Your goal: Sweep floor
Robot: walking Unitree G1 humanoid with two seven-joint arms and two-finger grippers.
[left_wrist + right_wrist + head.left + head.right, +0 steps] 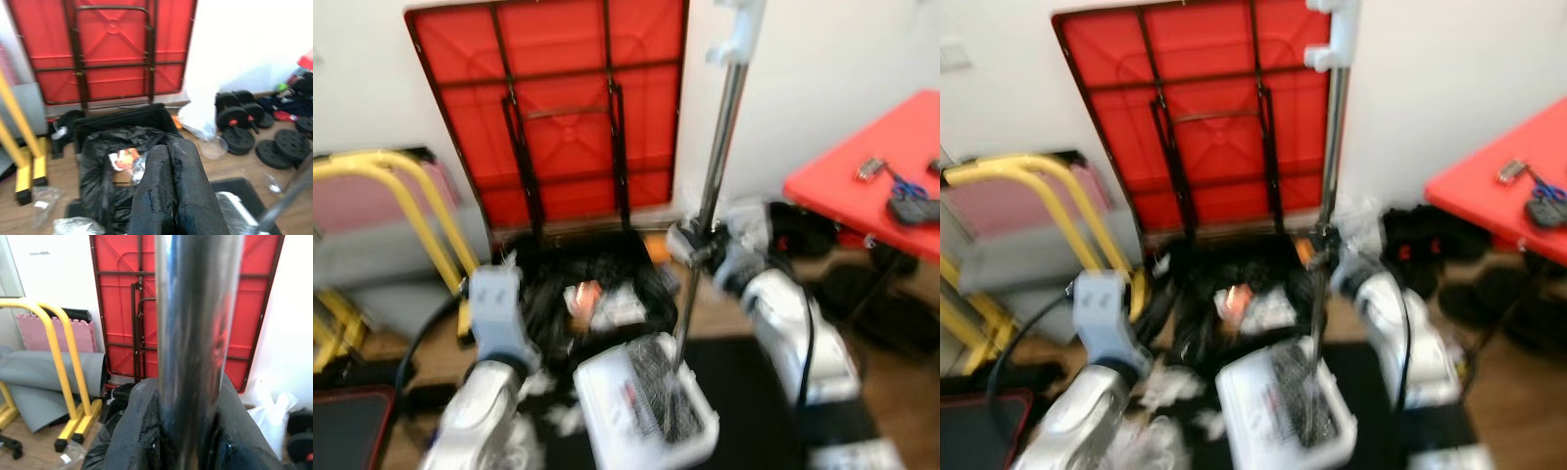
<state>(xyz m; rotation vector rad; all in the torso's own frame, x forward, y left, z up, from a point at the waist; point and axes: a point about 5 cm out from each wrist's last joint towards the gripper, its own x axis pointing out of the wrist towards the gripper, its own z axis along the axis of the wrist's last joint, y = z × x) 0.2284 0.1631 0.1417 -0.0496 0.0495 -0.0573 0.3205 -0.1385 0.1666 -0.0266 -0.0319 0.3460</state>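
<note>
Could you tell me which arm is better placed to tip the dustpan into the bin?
Probably the right: its gripper is shut on the dustpan's metal pole, beside the black-lined bin. The left gripper is shut, empty.

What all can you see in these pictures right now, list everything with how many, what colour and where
Folded table: one, red with dark legs, leaning on the white wall.
Dustpan: one, white, low between the arms, on a metal pole.
Bin bag: one, black, open in a black bin below the folded table, rubbish inside.
Yellow frame: one, at the left by a pink mat.
Red table: one, standing at the right, scissors on it.
Weight plates: several, black, on the wood floor at the right.
Plastic bag: one, white, by the wall.
Left gripper: black fingers shut, over the bag.
Right gripper: shut on the pole.
</note>
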